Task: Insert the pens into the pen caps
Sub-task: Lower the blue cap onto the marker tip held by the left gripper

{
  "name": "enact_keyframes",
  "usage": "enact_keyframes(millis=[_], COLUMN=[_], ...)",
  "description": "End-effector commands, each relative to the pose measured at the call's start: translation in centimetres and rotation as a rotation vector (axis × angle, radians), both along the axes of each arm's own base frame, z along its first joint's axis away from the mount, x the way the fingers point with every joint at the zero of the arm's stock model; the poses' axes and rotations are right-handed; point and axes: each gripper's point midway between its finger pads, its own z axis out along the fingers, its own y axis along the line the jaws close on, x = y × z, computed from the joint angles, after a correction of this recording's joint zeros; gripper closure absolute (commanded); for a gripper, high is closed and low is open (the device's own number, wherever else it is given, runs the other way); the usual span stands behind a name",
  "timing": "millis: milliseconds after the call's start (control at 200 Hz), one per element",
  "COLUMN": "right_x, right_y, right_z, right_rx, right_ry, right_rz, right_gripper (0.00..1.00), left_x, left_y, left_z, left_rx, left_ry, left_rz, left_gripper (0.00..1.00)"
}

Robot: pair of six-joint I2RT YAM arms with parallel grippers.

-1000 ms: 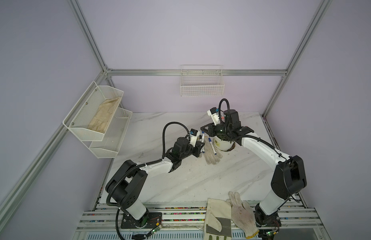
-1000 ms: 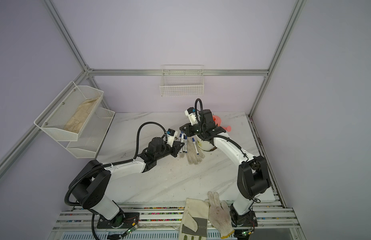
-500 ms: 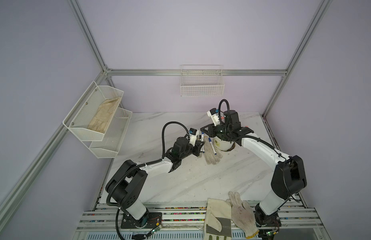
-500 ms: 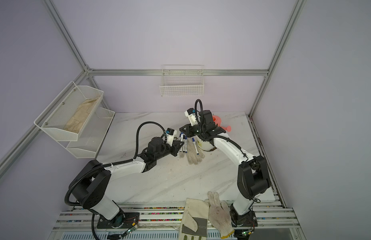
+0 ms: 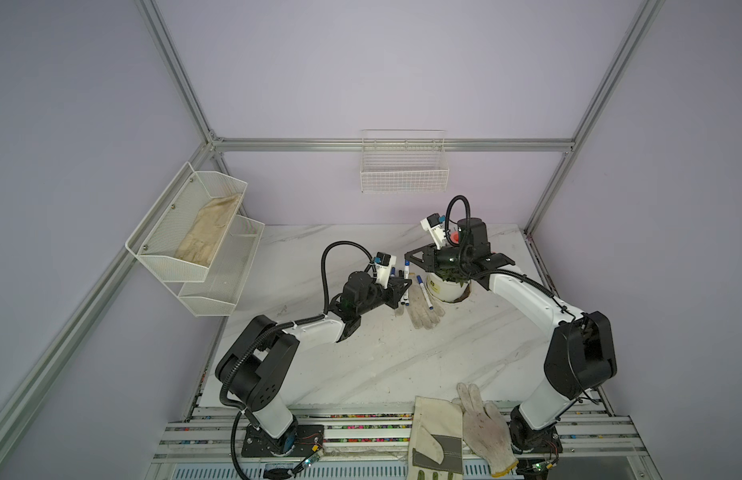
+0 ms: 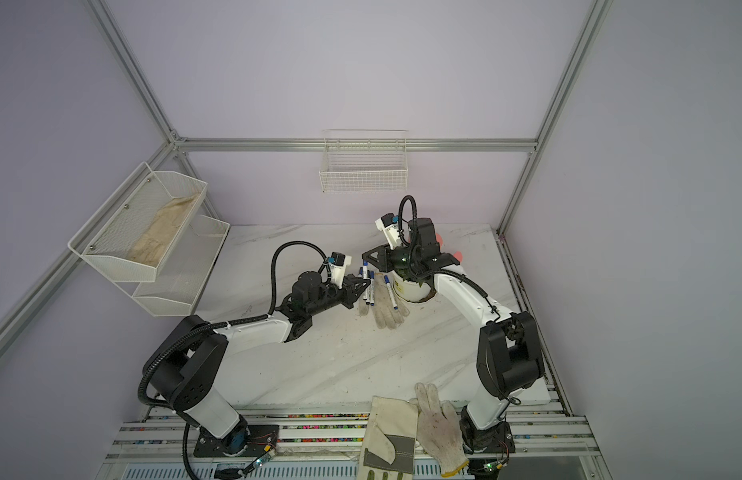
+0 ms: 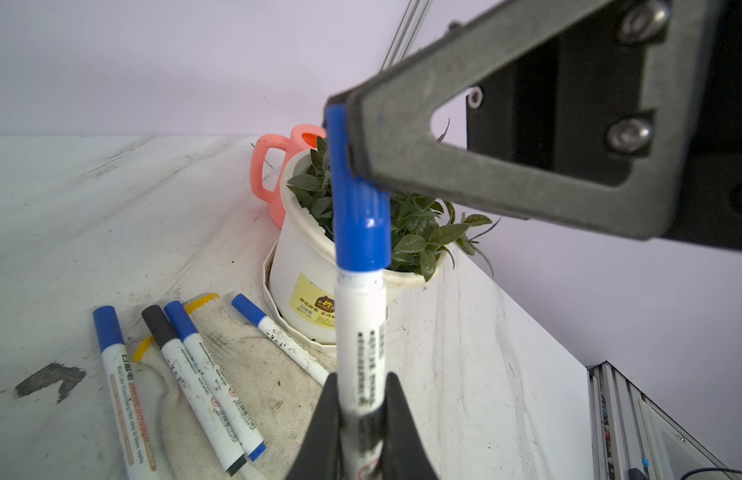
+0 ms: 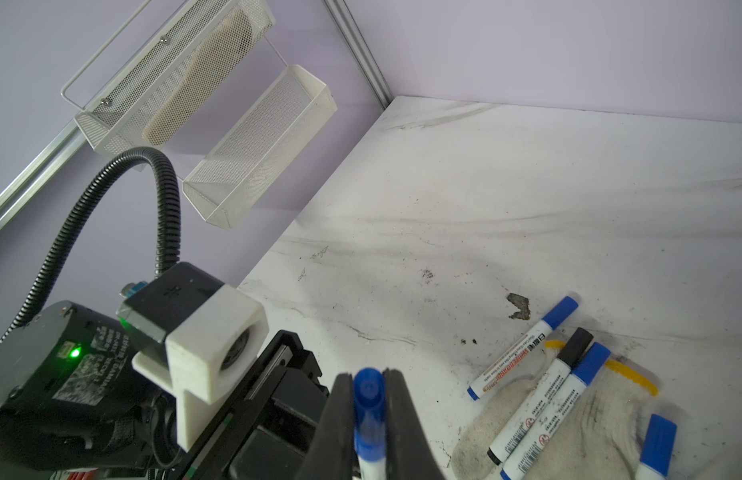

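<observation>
Your left pincer [image 7: 363, 386] is clenched on a slim white marker pen [image 7: 360, 328] above the marble counter [image 7: 91, 208]; your right pincer [image 8: 369, 382] grasps the blue tube cap [image 7: 361, 224] meeting its barrel. A capped pen [image 8: 521, 349] lying below reads "WHITEBOARD"; the yellow label [image 7: 315, 305] on the white plastic pot [image 7: 296, 253] is unreadable.
</observation>
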Motion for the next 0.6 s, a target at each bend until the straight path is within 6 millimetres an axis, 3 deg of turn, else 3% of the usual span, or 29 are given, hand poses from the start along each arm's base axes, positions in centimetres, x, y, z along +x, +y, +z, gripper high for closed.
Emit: enact_keyframes(millis=[0,210,430,595], right_x=[-3.7,-4.3,-4.3,-4.5], right_y=[0.4,-0.2,-0.1,0.2], right_z=[-5.0,-7.5,-7.6,-7.2], right_rx=[-0.066,-0.122,-0.120,-0.100], right_ry=[0.232,0.303,0.315,0.317], right_rz=[0.118,0.104,0.113,0.135], right_gripper=[1.00,1.00,1.00,1.00], left_x=[3.5,4.3,4.9,5.4], left_y=[1.6,2.2,2.3,2.5], left_z=[9.2,10.2,11.4,10.9], left_rx=[-0.134,-0.144,-0.153,-0.117], left_ry=[-0.246,-0.317,-0.371,-0.365], left_rz=[0.124,0.180,0.198,0.222], left_gripper=[1.00,1.00,1.00,1.00])
